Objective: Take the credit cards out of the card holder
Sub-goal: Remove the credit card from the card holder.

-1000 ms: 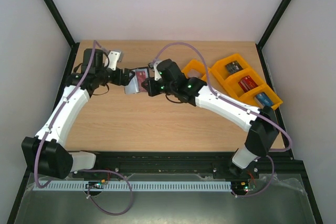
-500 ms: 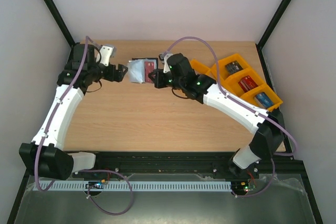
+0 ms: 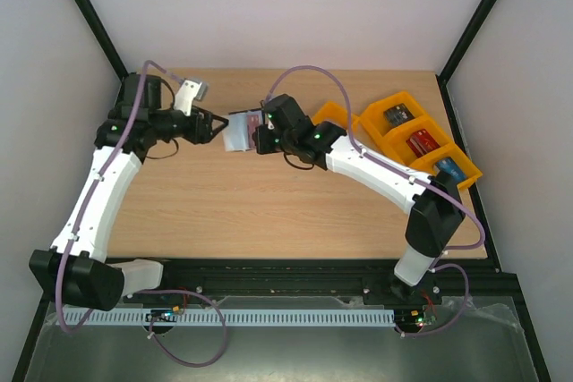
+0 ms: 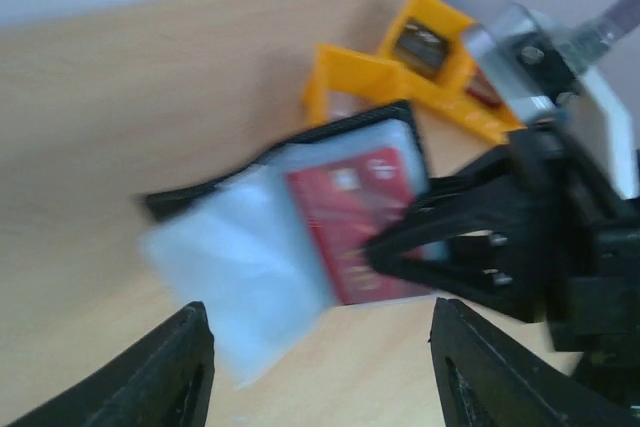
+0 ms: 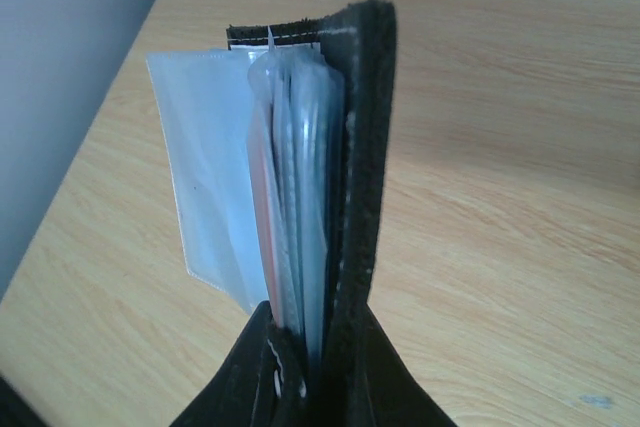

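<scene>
My right gripper [image 3: 261, 137] is shut on the black card holder [image 3: 242, 130] and holds it open above the table at the back. In the right wrist view the holder [image 5: 362, 147] is edge-on between the fingers of the right gripper [image 5: 318, 362], with a pale clear pocket [image 5: 205, 177] fanned out to the left. A red credit card [image 4: 350, 219] sits in a pocket; its edge also shows in the right wrist view [image 5: 262, 217]. My left gripper [image 3: 218, 127] is open and empty, just left of the holder [image 4: 240, 267]. Its jaws stand wide apart in the left wrist view [image 4: 320, 377].
Orange plastic trays [image 3: 419, 139] stand at the back right, with several cards in their compartments. They also show in the left wrist view [image 4: 420, 57] behind the holder. Black frame posts run along both sides of the table.
My left gripper drew back to the left, away from the holder, then came close to it again. My right gripper carried the holder toward the back and then a little nearer.
</scene>
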You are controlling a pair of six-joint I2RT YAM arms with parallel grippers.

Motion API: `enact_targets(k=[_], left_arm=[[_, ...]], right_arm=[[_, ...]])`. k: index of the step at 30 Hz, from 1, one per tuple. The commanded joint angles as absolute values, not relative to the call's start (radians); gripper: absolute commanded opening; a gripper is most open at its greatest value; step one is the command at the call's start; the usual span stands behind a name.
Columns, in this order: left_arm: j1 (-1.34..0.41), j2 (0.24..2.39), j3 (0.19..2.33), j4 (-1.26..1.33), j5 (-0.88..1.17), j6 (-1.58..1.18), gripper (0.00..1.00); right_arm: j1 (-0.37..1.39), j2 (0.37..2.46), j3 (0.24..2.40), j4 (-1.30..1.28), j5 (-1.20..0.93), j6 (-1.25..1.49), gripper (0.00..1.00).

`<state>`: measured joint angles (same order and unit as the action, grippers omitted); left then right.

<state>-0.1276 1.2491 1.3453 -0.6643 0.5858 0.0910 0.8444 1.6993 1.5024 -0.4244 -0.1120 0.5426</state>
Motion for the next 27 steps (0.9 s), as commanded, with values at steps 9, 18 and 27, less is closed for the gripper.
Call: enact_targets(k=[9, 18, 27], left_arm=[[-0.150, 1.255, 1.175, -0.552, 0.912, -0.066, 0.47], [-0.089, 1.238, 1.161, -0.543, 0.977, -0.082, 0.47], [-0.068, 1.231, 1.152, -0.535, 0.989, -0.084, 0.48]], right_arm=[[0.838, 1.597, 1.406, -0.048, -0.497, 0.589, 0.02], [0.826, 1.577, 1.351, 0.062, -0.589, 0.616, 0.02], [0.825, 1.565, 1.345, 0.098, -0.643, 0.607, 0.02]])
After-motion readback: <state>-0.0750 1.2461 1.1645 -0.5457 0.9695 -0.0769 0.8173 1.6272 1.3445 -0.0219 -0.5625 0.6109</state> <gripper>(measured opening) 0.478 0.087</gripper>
